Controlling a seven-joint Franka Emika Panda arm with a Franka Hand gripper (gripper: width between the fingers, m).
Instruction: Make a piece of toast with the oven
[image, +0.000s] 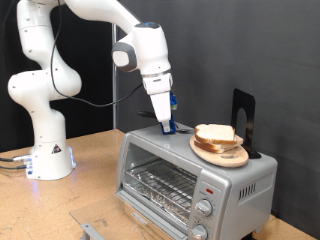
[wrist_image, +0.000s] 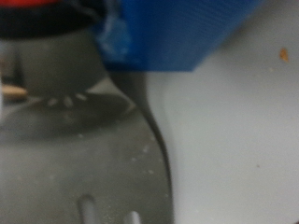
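The piece of toast (image: 215, 135) lies on a round wooden plate (image: 222, 153) atop the oven (image: 195, 180) near the tabletop's right edge | gripper (image: 167, 126) touches oven's top beside plate, opening unclear | wrist view: blurred blue fingertip (wrist_image: 173, 33), grey metal.

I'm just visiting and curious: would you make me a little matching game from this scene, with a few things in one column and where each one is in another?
Things:
1. piece of toast
2. wooden plate
3. gripper
4. wire rack

Places:
A. inside the oven, with the glass door open
B. down at the oven's top, on the exterior view's left of the plate
C. lying on the plate
D. resting on the oven's top

Pairs: 1-C, 2-D, 3-B, 4-A
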